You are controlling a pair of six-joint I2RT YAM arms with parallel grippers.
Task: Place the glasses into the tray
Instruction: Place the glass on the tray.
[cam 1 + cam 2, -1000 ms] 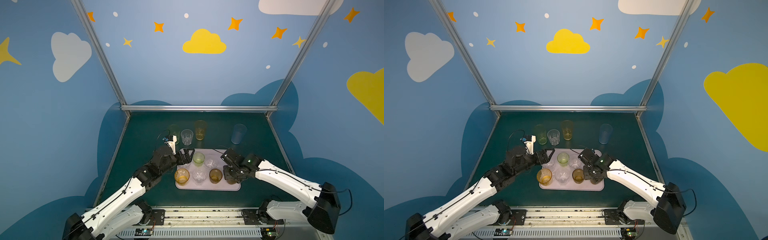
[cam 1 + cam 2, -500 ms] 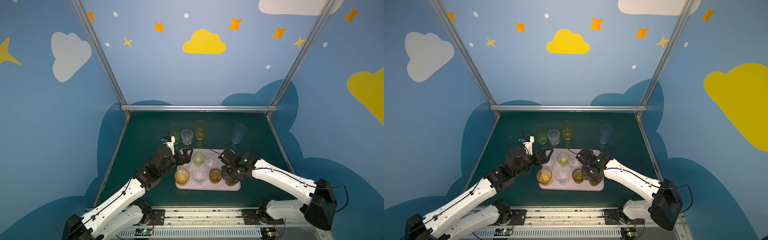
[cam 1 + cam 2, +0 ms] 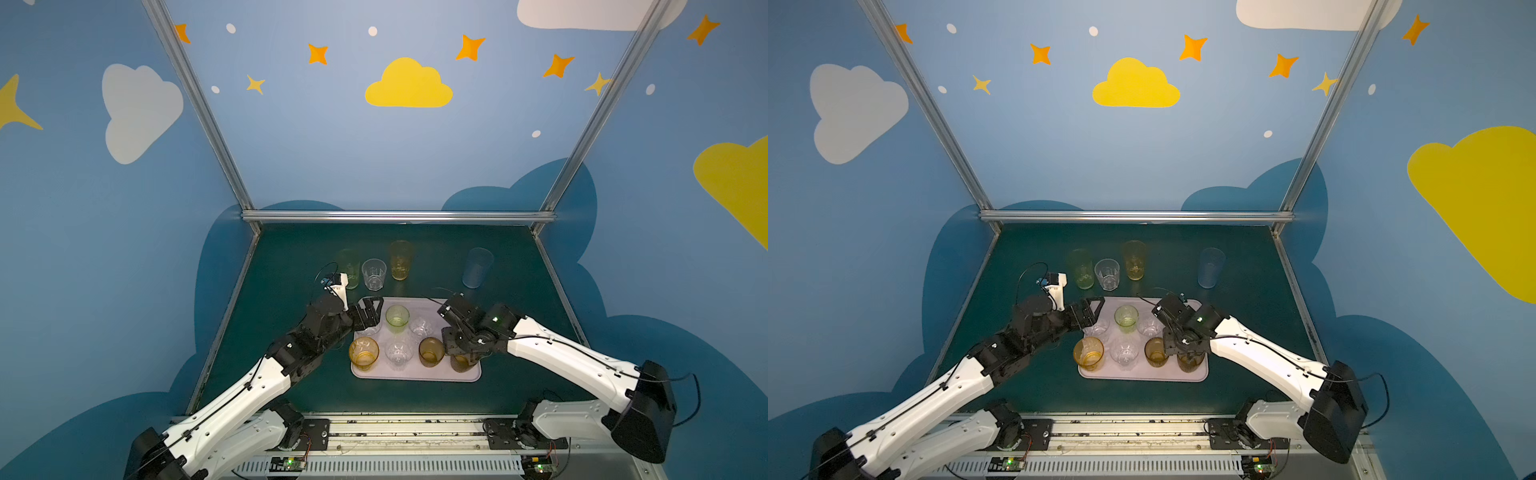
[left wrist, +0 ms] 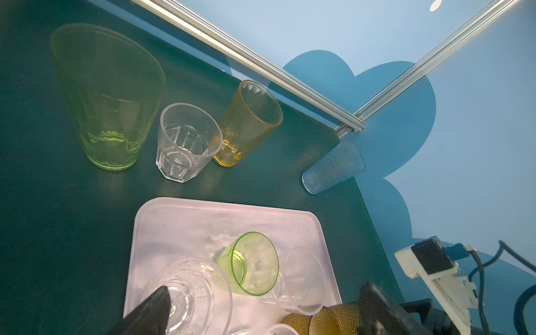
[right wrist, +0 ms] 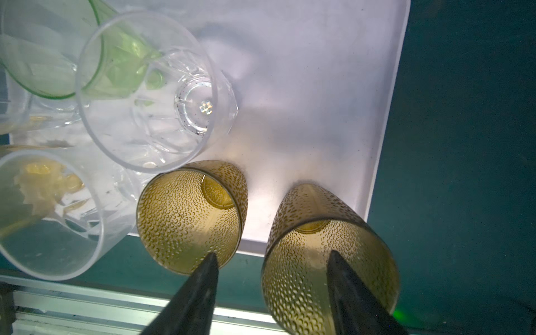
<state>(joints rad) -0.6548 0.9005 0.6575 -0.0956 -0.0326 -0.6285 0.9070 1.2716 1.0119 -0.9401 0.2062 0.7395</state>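
Note:
The pale pink tray (image 3: 415, 375) (image 3: 1142, 374) holds several glasses: amber (image 3: 364, 352), clear (image 3: 398, 351), brown (image 3: 430, 351), green (image 3: 397, 318) and others. At its near right corner stands a brown dimpled glass (image 5: 304, 232) (image 3: 462, 363). My right gripper (image 5: 272, 261) (image 3: 456, 353) hangs over it, open, one finger inside the rim and one outside. My left gripper (image 4: 265, 301) (image 3: 372, 311) stands wide open above a clear glass (image 4: 188, 290) at the tray's far left corner. Beyond the tray stand a tall green glass (image 3: 349, 268), a clear faceted one (image 3: 374, 273), a tall amber one (image 3: 401, 259) and a pale blue one (image 3: 478, 268).
The dark green table (image 3: 291, 270) is walled by blue panels with an aluminium rail (image 3: 395, 216) along the back. A metal rail (image 3: 395, 428) with the arm bases runs along the front edge. Glasses crowd the tray's near row, close to both grippers.
My right gripper's jaws have spread apart and let go of the brown glass, which now stands on the tray. The left arm has barely moved and stays open.

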